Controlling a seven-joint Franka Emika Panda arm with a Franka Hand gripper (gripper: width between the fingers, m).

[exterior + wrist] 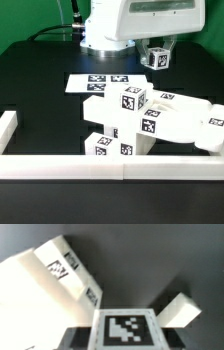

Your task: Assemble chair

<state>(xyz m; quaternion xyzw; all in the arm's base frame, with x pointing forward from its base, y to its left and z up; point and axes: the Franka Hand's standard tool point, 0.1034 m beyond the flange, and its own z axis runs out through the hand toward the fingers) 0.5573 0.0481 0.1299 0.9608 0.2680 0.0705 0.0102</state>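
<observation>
Your black tabletop (40,90) carries everything. Landmark: the marker board (100,83), flat at centre. White border rails (100,166) run along the near edge, well in front of the board. The chair (150,122) (partly joined, tags showing) lies just in front of the board, reaching toward the exterior view's right. Raised above the tabletop, beyond the board's right end, your tool (158,57) is closed narrow on a small tagged chair piece (126,328).
</observation>
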